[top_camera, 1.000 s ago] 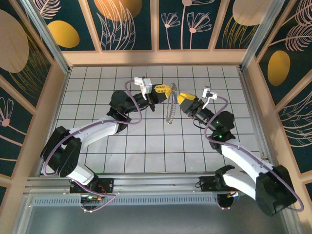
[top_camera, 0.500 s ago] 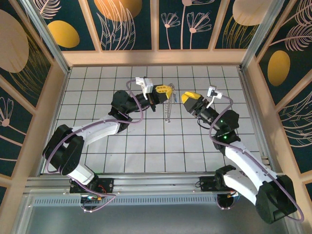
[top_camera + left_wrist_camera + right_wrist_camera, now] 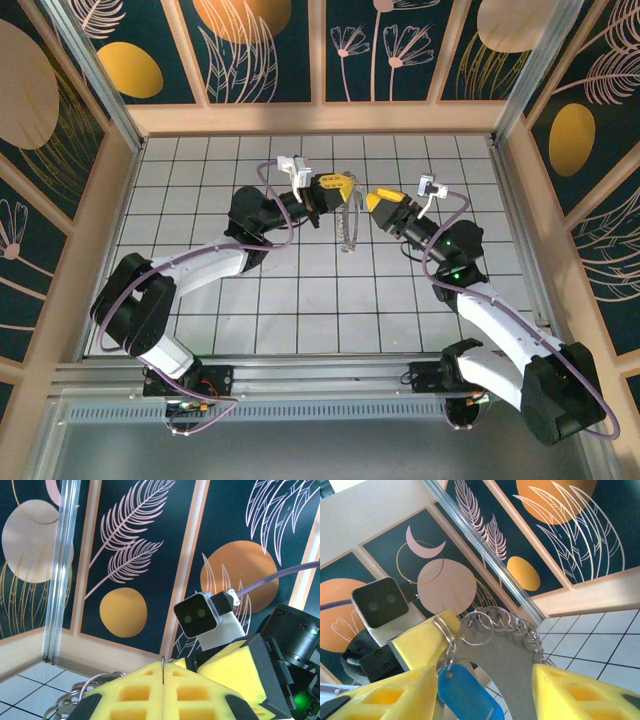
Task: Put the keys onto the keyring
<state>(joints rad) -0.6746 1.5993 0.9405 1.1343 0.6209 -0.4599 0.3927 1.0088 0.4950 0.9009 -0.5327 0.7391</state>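
L end effector [image 3: 338, 186], yellow foam-faced, clamped on thin wire keyring [image 3: 349, 225], held edge-up over tiled counter [image 3: 300, 300]. R end effector [image 3: 376, 200] found apart; glossy blue round-headed key [image 3: 465, 692] hung from hoop's small rings just in front of its jaws.

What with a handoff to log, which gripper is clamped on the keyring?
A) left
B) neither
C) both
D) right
A: the left gripper is shut on the wire of the keyring, while the right gripper stands open, with the blue key hanging just in front of its pads.
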